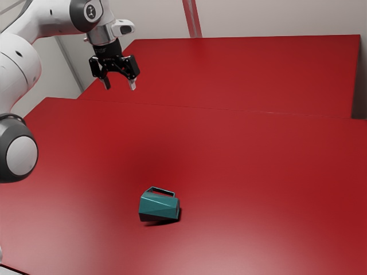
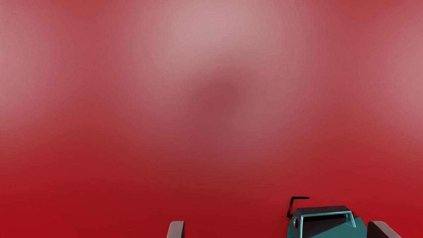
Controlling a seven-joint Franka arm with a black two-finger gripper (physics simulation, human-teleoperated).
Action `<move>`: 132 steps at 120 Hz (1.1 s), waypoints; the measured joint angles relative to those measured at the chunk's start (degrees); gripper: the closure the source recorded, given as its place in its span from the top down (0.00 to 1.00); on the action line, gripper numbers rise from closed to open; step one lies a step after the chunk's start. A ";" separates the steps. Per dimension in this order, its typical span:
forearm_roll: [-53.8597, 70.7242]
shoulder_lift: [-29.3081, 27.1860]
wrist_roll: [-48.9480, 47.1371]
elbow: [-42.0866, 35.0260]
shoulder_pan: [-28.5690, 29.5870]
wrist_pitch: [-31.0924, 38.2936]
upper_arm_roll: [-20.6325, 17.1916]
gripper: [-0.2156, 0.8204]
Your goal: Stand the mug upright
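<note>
Sideways, the mug [image 1: 159, 207] lies well below the gripper [image 1: 120, 86]

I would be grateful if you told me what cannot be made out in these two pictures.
- Mug's side against the table, exterior view: hidden by the mug's own body.
- Near part of the mug, wrist view: cut off by the bottom edge.
- Rest of the tool's fingers beyond the tips, wrist view: cut off by the same edge.
- Parts of the arm, exterior view: cut off by the left and top edges.
</note>
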 joint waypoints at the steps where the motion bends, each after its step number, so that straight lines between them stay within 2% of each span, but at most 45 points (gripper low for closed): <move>1: 0.00 0.00 0.01 -0.01 0.01 0.00 0.00 0.79; 25: -0.24 -0.04 0.14 -0.13 2.56 -0.26 -0.48 0.79; 40: 0.06 -0.83 0.18 -1.71 1.71 -0.28 -0.16 0.79; 48: -0.82 -4.54 0.15 -6.87 1.19 0.47 -0.21 0.79; 67: -3.63 -19.81 0.20 -28.85 0.05 5.61 0.27 0.79; 86: -12.29 -32.73 2.06 -48.55 -1.95 12.15 4.51 0.79; 99: -17.85 -36.28 4.85 -56.21 -2.67 15.46 7.77 0.79; 117: -23.00 -37.75 9.46 -62.67 -4.23 17.95 13.45 0.79; 132: -25.65 -37.81 13.45 -66.30 -4.84 19.88 14.72 0.79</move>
